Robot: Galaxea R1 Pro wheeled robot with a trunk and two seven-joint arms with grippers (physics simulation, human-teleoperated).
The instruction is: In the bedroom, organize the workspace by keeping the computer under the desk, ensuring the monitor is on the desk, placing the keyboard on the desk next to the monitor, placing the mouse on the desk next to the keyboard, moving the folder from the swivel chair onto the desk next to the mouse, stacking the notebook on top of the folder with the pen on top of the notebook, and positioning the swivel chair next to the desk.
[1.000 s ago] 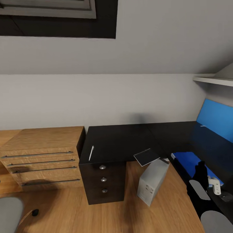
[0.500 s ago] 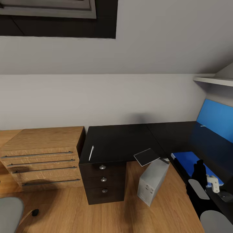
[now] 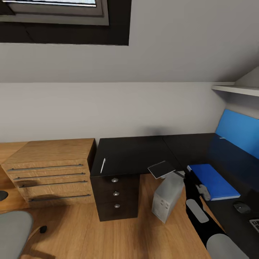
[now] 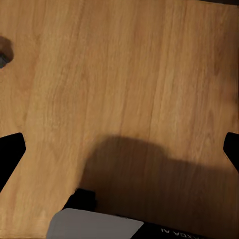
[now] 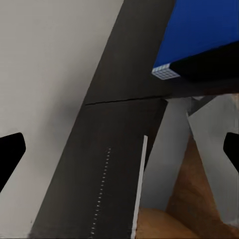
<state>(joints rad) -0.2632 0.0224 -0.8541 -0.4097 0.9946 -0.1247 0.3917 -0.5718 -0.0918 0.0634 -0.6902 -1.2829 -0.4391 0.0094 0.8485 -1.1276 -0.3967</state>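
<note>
The folder [image 3: 213, 181] already lies flat on the right wing of the desk [image 3: 133, 154], with the mouse [image 3: 241, 207] just near of it and a corner of the keyboard [image 3: 254, 224] at the right edge. The notebook [image 3: 161, 169] rests on the near edge of the desk's left wing, overhanging it above the tilted computer [image 3: 166, 197] on the floor. It lies just left of and beyond the right gripper [image 3: 203, 191], whose arm reaches up along the desk's inner corner. The right wrist view shows the fingertips [image 5: 11, 152] spread wide with nothing between them, so that gripper is open and empty. The right arm is clearly the nearer one. The pen [image 3: 103, 165] lies further left, its long axis running near to far. The left gripper [image 4: 119, 149], also spread open, hangs over bare floor [image 4: 124, 74], well apart from everything.
</note>
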